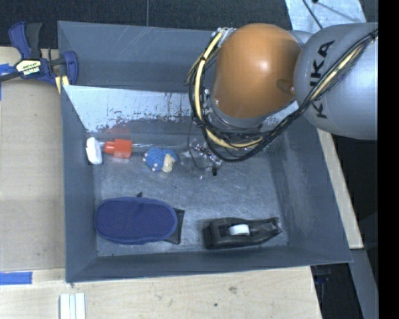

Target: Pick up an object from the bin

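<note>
Entry: my hand point(205, 159) hangs low in the far half of the bin point(186, 270), under the orange cover point(253, 68) on my wrist; the cover and its cables hide most of it from above, so I cannot tell how far open it is, and I see nothing held in it. Nearest thing: a small blue-and-yellow toy point(159, 159), just beside the hand toward the view's left, at about the same depth in the bin; it looks apart from the hand, not touching, though the shadow there makes me unsure. Beyond the toy, further left: an orange block point(118, 148) and a white cap point(93, 151), side by side near the left wall; they may belong to one clear tube lying along the back wall, long axis left to right. Near side of the bin: a blue oval pad point(136, 220), long axis left to right, well apart from the hand; a black tape dispenser point(241, 232), also lying left to right, below the hand in the view and well apart. Judgement: no grasp made yet; the toy is the likeliest pick, being nearest; the move it calls for is a short shift toward the view's left, then down over it; the toy is small and rounded, so it could slip out sideways on closing.
</note>
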Motion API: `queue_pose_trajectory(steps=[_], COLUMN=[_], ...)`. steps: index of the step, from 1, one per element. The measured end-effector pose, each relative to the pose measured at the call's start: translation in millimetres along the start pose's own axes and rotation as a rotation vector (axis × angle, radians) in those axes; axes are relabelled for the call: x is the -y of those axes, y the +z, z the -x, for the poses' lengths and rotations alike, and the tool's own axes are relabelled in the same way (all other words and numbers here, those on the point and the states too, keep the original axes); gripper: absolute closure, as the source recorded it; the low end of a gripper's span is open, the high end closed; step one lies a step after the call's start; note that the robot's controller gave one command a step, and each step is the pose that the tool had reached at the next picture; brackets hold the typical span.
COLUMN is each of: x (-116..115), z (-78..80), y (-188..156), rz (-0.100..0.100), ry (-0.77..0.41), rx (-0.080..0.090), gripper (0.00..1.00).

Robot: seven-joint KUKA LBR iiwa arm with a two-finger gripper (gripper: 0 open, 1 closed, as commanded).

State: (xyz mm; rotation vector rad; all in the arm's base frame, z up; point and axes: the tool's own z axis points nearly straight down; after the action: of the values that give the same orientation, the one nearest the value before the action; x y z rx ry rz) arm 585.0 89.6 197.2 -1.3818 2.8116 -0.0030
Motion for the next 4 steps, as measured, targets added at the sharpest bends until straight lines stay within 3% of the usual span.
queue_pose_trajectory(steps=[1,2,3,4], x=[-104,-100,-95,-93], z=[17.1,15.5,7.4,10.8], y=[25,25,119,111], rz=[0.009,0.005,0.004,-0.003], ry=[0.227,0.233,0.184,0.185], rx=[-0.007,-0.006,-0.004,0.007], gripper=[1.00,0.00,0.00,1.00])
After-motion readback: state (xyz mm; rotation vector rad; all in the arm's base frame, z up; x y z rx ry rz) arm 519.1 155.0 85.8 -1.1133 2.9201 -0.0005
